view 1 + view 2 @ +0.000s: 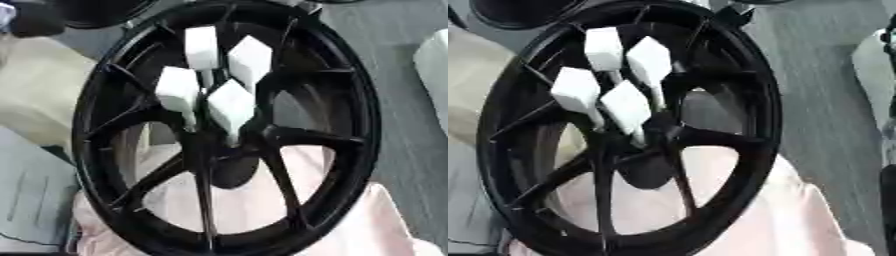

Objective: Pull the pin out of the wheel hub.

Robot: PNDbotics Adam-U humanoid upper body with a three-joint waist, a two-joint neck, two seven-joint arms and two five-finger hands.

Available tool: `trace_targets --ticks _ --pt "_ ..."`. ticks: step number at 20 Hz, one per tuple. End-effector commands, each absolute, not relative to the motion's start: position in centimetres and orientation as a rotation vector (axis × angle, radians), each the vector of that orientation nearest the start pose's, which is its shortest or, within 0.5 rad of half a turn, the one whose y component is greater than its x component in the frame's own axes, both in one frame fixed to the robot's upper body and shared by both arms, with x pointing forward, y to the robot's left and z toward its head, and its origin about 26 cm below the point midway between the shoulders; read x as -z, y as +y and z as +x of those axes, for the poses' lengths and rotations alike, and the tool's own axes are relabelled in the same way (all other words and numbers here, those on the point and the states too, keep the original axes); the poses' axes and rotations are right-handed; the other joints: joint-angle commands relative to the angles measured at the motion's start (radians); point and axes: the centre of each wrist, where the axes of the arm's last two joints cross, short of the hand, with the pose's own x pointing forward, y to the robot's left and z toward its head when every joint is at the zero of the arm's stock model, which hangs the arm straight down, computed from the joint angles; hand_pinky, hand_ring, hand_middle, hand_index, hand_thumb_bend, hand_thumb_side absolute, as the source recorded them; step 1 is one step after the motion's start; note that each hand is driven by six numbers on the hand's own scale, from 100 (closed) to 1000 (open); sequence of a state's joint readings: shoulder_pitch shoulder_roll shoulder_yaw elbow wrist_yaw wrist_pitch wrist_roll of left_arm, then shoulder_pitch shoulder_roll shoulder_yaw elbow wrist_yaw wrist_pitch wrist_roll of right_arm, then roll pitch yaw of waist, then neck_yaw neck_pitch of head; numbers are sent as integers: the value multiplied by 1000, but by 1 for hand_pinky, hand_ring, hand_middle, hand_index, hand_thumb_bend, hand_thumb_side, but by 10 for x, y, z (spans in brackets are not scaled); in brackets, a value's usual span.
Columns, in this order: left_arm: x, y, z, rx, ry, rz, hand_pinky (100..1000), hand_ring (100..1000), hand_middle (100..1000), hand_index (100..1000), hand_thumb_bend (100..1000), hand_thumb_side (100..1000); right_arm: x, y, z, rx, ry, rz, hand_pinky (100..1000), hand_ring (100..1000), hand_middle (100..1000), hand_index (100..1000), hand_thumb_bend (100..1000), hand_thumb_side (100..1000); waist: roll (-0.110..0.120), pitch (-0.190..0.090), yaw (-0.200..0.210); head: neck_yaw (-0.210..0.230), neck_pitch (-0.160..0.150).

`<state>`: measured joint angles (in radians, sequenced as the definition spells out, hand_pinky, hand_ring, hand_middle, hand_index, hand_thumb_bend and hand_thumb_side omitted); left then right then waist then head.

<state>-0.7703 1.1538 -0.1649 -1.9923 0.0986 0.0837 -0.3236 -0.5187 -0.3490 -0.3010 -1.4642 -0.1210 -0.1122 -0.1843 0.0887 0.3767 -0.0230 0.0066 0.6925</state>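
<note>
A black spoked wheel fills both views, lying tilted toward me. Several white pins with blocky, faceted heads stand out of its hub, clustered above the centre. The uppermost pin and its neighbour sit behind two nearer ones. Their thin shafts run down into the dark hub, where the ends are hidden. Neither of my hands shows in either view, and nothing touches the pins.
A pale pink cloth lies under the wheel's near side. A beige surface and a grey sheet lie left; a white object is at the right edge. A dark strip runs along the right border. Another dark round thing is at top left.
</note>
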Motion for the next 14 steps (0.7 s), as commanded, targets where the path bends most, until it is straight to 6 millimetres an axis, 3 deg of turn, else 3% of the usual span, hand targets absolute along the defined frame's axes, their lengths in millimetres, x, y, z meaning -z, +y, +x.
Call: trace_targets --ticks 1,8,14 --pt "-408 287 264 1474 -2085 723 590 567 619 791 636 437 -189 -363 379 216 -2180 -403 853 750 642 710 306 534 -5 -17 0 2 -4" --pt "-407 291 264 1438 -2097 725 580 562 615 790 630 433 -189 -363 379 212 -2178 -405 853 750 642 710 309 533 -6 -16 2 3 -2" --pt "-400 284 268 1514 -2032 688 565 541 640 801 653 424 -189 -362 379 209 -2176 -404 852 750 642 710 315 532 -5 -17 -3 5 -5"
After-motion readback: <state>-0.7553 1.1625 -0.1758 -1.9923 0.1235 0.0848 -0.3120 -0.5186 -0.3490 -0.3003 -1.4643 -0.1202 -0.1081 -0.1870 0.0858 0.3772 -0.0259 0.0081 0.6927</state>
